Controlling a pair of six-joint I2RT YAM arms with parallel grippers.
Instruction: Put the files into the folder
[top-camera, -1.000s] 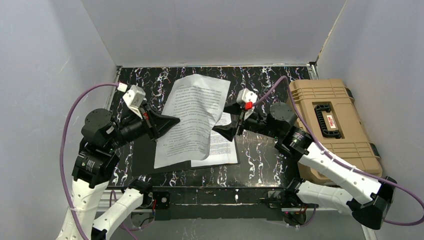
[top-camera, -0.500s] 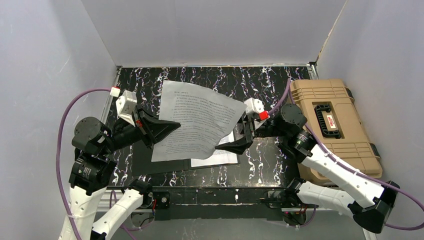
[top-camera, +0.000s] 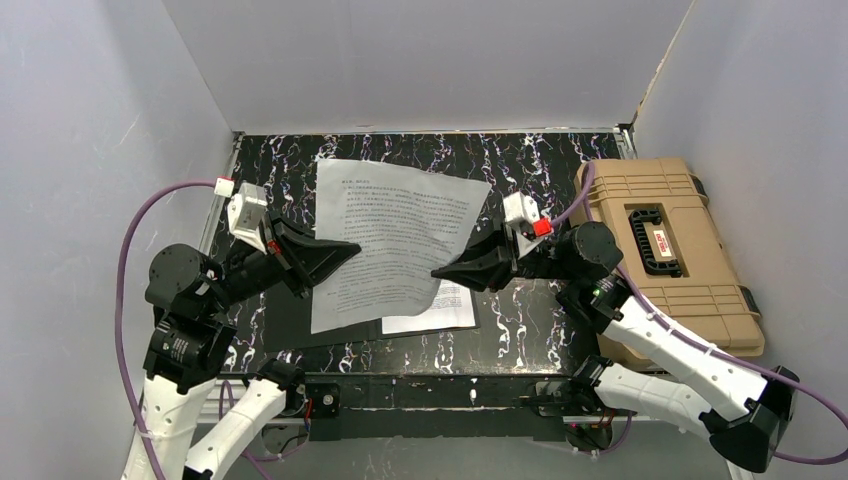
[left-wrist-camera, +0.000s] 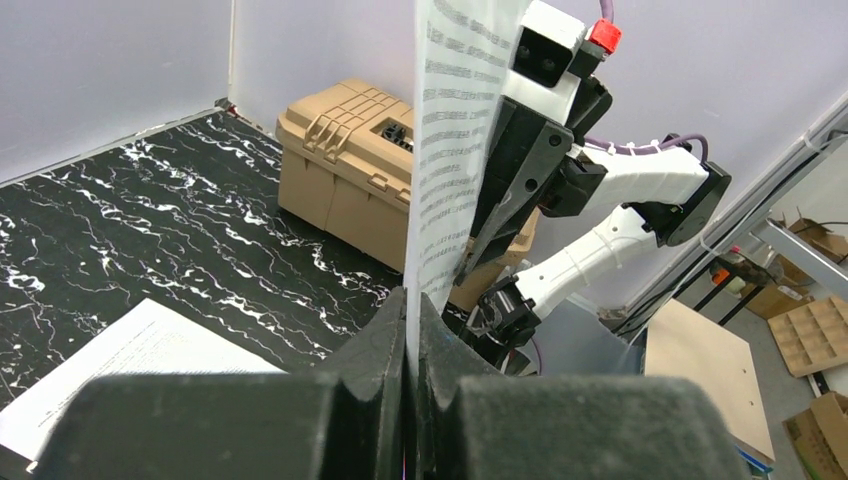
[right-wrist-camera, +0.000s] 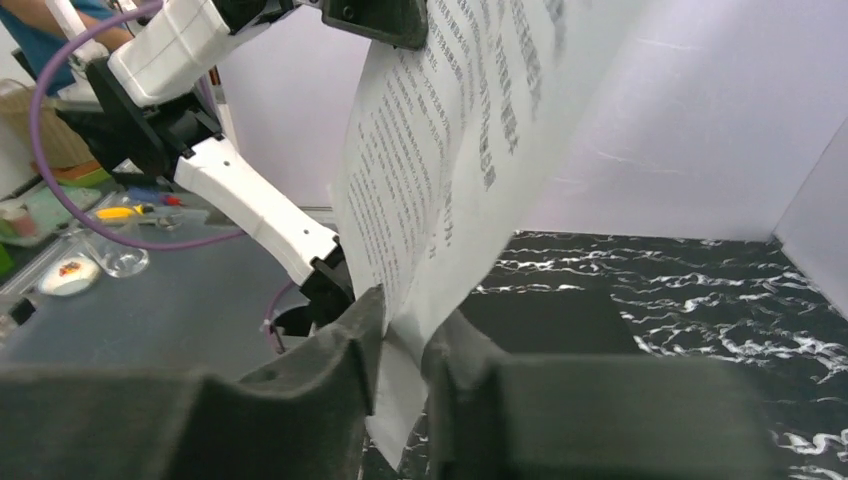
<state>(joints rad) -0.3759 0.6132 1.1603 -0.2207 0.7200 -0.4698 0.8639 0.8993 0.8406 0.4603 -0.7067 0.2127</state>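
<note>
One white printed sheet of the files (top-camera: 395, 230) hangs in the air between both arms. My left gripper (top-camera: 350, 247) is shut on its left edge; in the left wrist view the fingers (left-wrist-camera: 412, 300) pinch the sheet (left-wrist-camera: 450, 150) edge-on. My right gripper (top-camera: 440, 272) sits at the sheet's lower right edge. In the right wrist view its jaws (right-wrist-camera: 410, 320) straddle the sheet (right-wrist-camera: 450, 150), which touches the left finger, with a gap still showing on the other side. Another sheet (top-camera: 440, 300) lies on the folder's black inside (top-camera: 290, 320), flat on the table.
A bulky tan plastic case (top-camera: 665, 250) with a black handle stands at the right, close behind my right arm; it also shows in the left wrist view (left-wrist-camera: 345, 170). White walls enclose the black marbled table (top-camera: 530, 160) on three sides.
The held sheet has swung flatter. My right gripper moved along to the sheet's lower right edge and its jaws narrowed around it. My left gripper stayed shut on the sheet.
</note>
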